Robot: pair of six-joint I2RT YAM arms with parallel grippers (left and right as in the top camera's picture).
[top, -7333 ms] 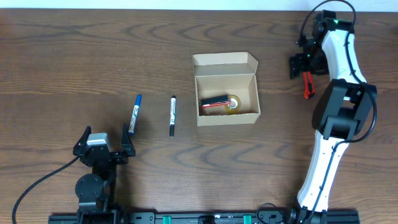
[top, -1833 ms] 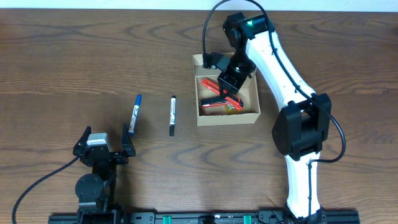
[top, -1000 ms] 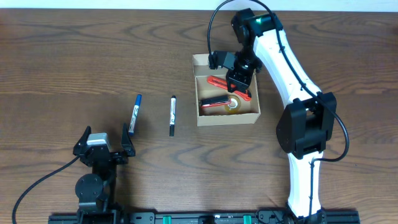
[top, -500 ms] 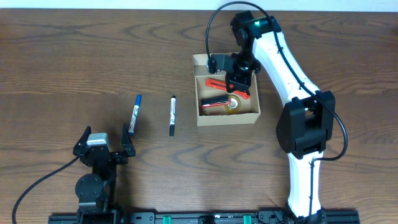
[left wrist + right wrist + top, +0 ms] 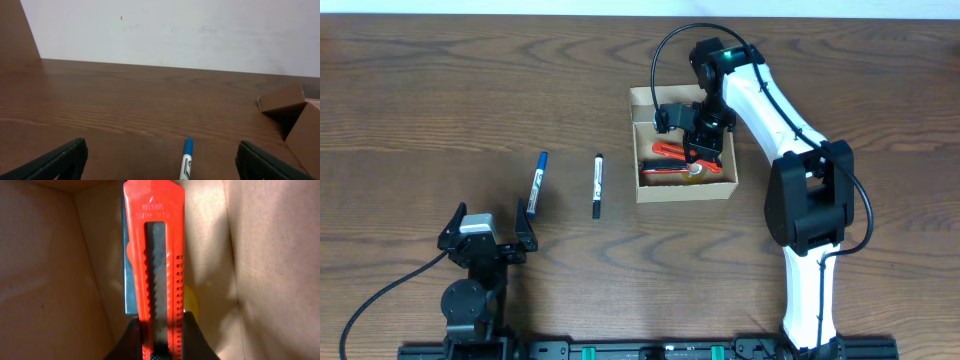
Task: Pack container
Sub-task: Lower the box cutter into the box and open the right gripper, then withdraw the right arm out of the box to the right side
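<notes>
Reaching down into the small tan cardboard box [image 5: 686, 188], the white right arm [image 5: 760, 90] has its wrist inside the opening. Box sits on the dark wood-grain bench [image 5: 420, 100], about midway between the left and right edges and nearer the far edge than the near one. Its hinged flap lid [image 5: 680, 97] is open, folded back on the far side.

Inside the box the right fingers [image 5: 127, 342] press against both long sides of a red-orange plastic utility knife [image 5: 160, 255], clamped, no gap showing. Knife is slider side up, above a dark flat object [image 5: 125, 285] I can't identify. A yellow item [image 5: 191, 307] shows beside it on the box floor. Can't tell whether the knife is resting on the contents or held clear of them.

Left of centre, about midway between the near and far edges, the left fingers [image 5: 60, 159] are spread fully wide, holding nothing. Blue-capped white marker [image 5: 537, 183] lies on the bench just beyond them. Black-capped white marker [image 5: 597, 186] lies apart from it, between it and the box. Both run near-to-far; neither touches the box.
</notes>
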